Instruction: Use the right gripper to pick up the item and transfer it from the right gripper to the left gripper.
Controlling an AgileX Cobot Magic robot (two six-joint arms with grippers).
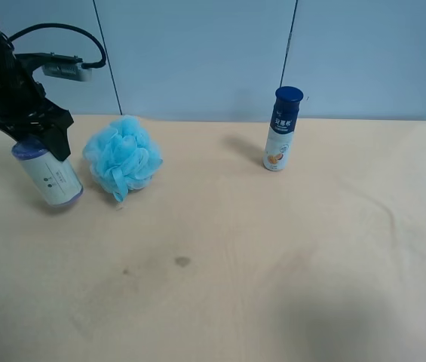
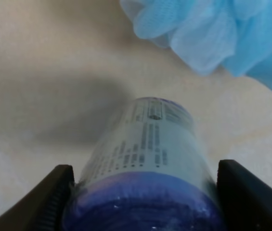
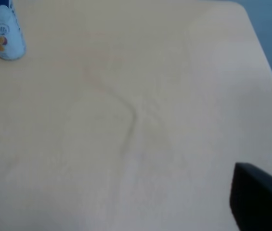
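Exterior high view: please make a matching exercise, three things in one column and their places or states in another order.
Things:
1. canister
2. pouf
3. bottle

States:
A. stands upright, alone
B. tilted, clamped in the left gripper
C. lies on the table beside the canister

Pairs: 1-B, 2-C, 3-A

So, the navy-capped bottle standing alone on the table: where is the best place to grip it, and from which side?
Grip the bottle on its straight white body, below the navy cap, probably from the side with jaws level. It stands upright, slim and round, and the table around it is bare.
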